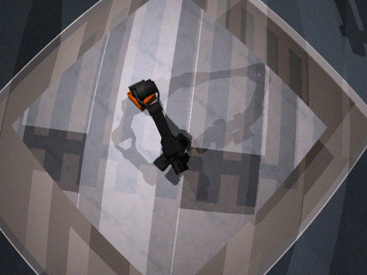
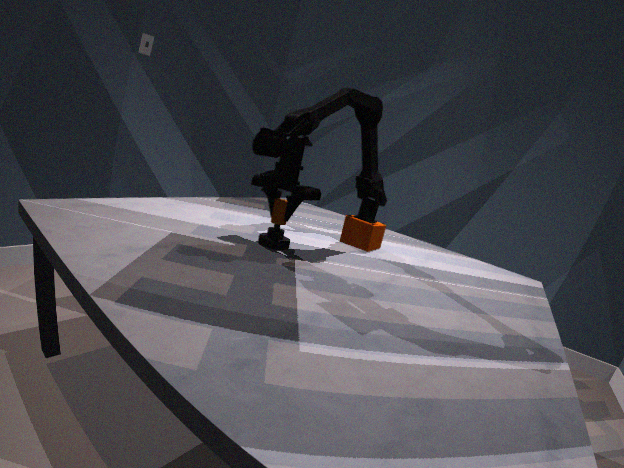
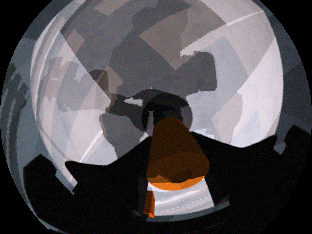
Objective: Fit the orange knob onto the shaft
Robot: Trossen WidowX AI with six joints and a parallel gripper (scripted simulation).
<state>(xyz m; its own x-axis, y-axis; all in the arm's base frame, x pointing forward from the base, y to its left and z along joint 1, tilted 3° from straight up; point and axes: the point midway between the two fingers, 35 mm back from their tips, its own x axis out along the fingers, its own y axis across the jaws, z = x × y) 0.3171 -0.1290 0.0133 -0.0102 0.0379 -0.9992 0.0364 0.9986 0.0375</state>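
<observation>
The orange knob (image 2: 279, 213) (image 3: 178, 156) is upright or nearly so, between the fingers of my gripper (image 2: 280, 206) (image 3: 171, 137), which is shut on it. The dark round pedestal (image 2: 273, 242) (image 3: 186, 111) stands on the table directly below the knob. In the exterior view a short dark stretch of shaft (image 2: 277, 228) shows between the knob's lower end and the pedestal, so the knob is not against the pedestal. The knob hides the shaft's top; whether the flat sides line up cannot be seen. In the top view the arm hides knob and pedestal.
The arm's orange base block (image 1: 142, 104) (image 2: 361, 233) stands on the table (image 1: 127, 230) (image 2: 403, 423) to the right of the pedestal in the exterior view. Striped light and arm shadows cross the table top. A dark table edge runs along the left in that view.
</observation>
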